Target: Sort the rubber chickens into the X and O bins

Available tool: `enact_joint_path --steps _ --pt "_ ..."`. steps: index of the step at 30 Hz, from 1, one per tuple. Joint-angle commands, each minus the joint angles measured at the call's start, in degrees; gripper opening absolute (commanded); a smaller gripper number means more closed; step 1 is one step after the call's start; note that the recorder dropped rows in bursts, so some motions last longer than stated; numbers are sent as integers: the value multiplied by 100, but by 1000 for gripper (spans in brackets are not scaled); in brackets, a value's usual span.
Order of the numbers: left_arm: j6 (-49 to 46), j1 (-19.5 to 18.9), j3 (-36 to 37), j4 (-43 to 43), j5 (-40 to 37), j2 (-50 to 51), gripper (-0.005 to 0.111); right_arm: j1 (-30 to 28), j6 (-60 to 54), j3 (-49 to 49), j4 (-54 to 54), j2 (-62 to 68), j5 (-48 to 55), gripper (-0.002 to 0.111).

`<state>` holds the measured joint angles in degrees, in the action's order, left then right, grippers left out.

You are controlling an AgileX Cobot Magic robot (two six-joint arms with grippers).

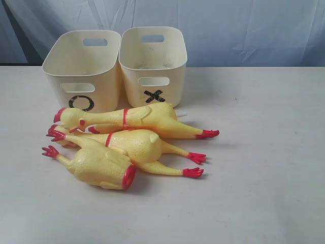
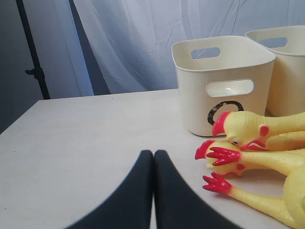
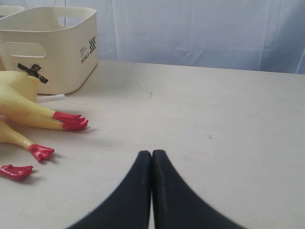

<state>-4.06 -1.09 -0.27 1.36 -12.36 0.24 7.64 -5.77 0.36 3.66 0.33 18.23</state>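
Both grippers shut, empty; chickens on table by bins.
Left gripper: jaws pressed together, well above the table, chicken heads just ahead to one side. Right gripper: same pose, facing bare table, red feet off to the side. The exterior view shows neither arm, but shows all the chickens piled touching, just in front of the O bin and X bin. Dark stand appears only in the left wrist view; print on the X bin's side only in the right.
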Motion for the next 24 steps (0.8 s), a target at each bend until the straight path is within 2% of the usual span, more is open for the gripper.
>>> enact_joint_path --steps 1,24 --pt "-1 14 27 26 50 -24 0 -23 -10 -36 -18 -33 -82 0" --pt "-1 14 27 26 50 -24 0 181 -10 -36 -18 -33 -71 0"
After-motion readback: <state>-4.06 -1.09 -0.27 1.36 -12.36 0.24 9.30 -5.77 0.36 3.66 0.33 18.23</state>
